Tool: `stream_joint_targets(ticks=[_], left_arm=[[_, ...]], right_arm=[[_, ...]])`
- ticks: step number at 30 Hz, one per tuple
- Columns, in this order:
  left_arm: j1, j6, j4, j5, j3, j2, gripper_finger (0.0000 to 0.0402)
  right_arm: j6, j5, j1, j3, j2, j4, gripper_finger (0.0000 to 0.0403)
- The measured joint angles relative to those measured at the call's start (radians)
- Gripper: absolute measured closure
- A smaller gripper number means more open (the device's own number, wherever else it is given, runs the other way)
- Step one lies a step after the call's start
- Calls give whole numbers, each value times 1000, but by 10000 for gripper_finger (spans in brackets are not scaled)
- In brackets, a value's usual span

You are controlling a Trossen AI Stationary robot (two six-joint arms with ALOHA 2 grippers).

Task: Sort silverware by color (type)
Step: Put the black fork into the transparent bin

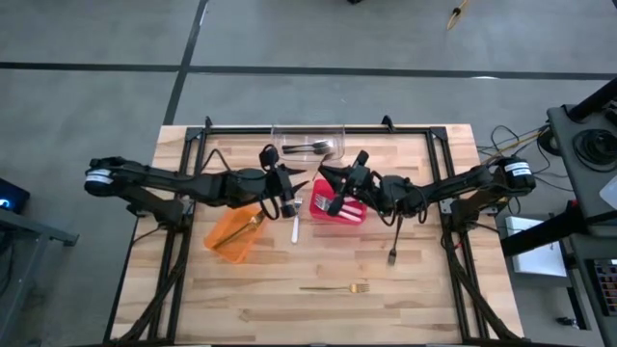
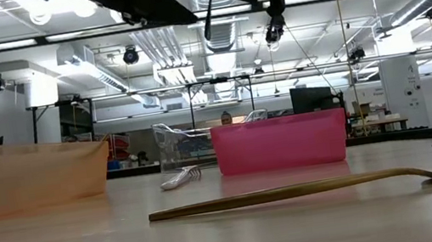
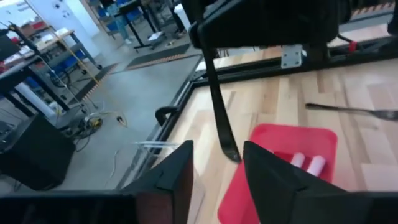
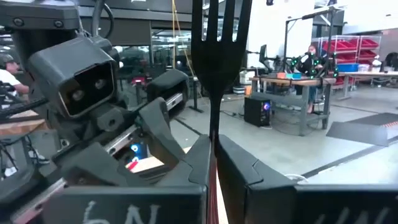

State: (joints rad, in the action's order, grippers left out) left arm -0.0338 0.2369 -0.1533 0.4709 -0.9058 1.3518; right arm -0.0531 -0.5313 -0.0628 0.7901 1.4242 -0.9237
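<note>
A gold fork (image 2: pixel 320 189) lay on the tabletop (image 1: pixel 289 299); the right claw (image 4: pixel 214 163) gripped a black fork (image 4: pixel 219 37), and the left claw (image 3: pixel 217 171) was parted.

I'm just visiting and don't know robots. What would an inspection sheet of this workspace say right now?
Surface: wooden table with a dark frame round it.
Job's things: gold fork and dark fork lie loose on the wood; a silver utensil lies between the bins; dark utensils in the clear bin; a gold utensil in the orange bin; a black fork held upright over the red bin.
Clutter: nothing seen.
Grippers: left gripper open, empty; right gripper shut on the black fork.
Cables: wires right of the table.
Surroundings: workshop with benches; people far off.
</note>
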Motion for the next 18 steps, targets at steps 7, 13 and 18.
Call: stream_joint_targets(ticks=[7, 13, 18], left_arm=[[13, 20, -130, -3, 0, 77, 256], [15, 46, -285, -9, 0, 126, 255], [20, 65, -342, -9, 0, 133, 267]], right_arm=[[-1, -3, 4, 1, 0, -2, 394], [-2, -3, 5, 2, 0, -2, 394], [-3, -3, 5, 2, 0, -2, 394]])
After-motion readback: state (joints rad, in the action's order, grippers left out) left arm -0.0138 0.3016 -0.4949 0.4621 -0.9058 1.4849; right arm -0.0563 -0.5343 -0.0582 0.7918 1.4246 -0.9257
